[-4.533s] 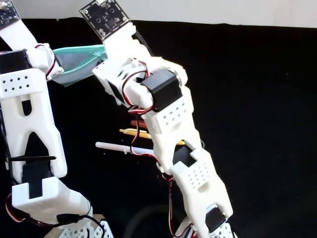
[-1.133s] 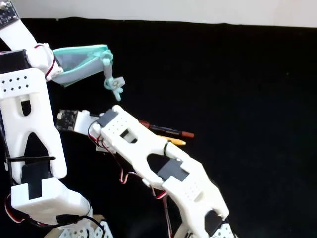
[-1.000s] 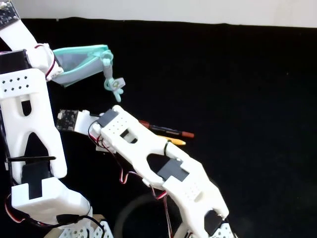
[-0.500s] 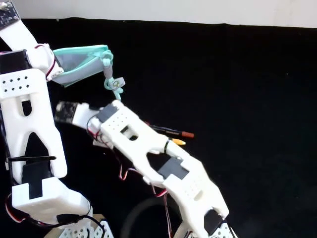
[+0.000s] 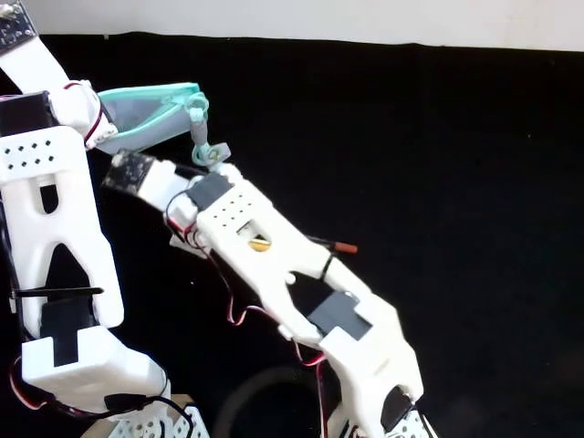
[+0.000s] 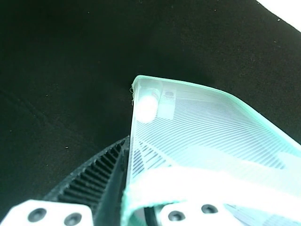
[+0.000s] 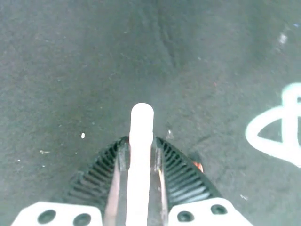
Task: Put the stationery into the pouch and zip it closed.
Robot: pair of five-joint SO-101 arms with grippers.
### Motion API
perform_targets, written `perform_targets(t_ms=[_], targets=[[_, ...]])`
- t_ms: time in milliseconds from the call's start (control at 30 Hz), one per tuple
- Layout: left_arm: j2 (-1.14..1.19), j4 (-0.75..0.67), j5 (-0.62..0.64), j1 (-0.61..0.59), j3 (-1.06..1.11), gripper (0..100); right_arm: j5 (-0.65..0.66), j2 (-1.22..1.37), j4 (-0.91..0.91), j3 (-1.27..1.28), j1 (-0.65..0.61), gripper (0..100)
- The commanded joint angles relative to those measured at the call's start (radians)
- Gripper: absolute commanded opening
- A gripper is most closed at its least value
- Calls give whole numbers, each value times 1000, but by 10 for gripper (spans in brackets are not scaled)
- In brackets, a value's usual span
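On my left wrist view, the fingers of the left gripper (image 6: 134, 188) are clamped on the mint-green pouch (image 6: 197, 136). One black ribbed finger presses against its near side, and the pouch's striped, see-through wall juts out past the fingers over the black worktop (image 6: 61, 61).

From the high view, the pouch (image 5: 151, 111) sits at the far left of the worktop (image 5: 438, 137). It sticks out sideways from the left arm (image 5: 50, 182), and its looped zip pull cord (image 5: 208, 151) dangles from the free end. I cannot tell how far the zip is open.

The right arm (image 5: 242, 219) lies stretched across towards the pouch, with its wrist just beside the cord.

On the right wrist view, the right gripper (image 7: 141, 146) has its fingers closed round a white pen (image 7: 141, 123). The pen runs straight out between them, with its rounded end poking beyond the tips. I cannot tell whether that end touches the cloth. A loop of the green cord (image 7: 275, 136) lies near the edge of that view.

Behind the right arm, a dark pen with a red end (image 5: 336, 245) lies on the worktop, mostly covered by the arm. A bit of a yellow pen (image 5: 260, 244) shows through a gap in the arm. Both lie well apart from the pouch.
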Motion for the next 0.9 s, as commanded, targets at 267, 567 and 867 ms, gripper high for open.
perform_targets(t_ms=[267, 567, 867], targets=[[-2, -14, 6, 15, -2, 7, -84, -105, 147, -36, 81, 8], [-2, -14, 6, 12, -2, 7, -147, -131, 205, -39, 111, 8], [-2, -14, 8, 12, -2, 7, -173, -449, 176, 200, 99, 8]])
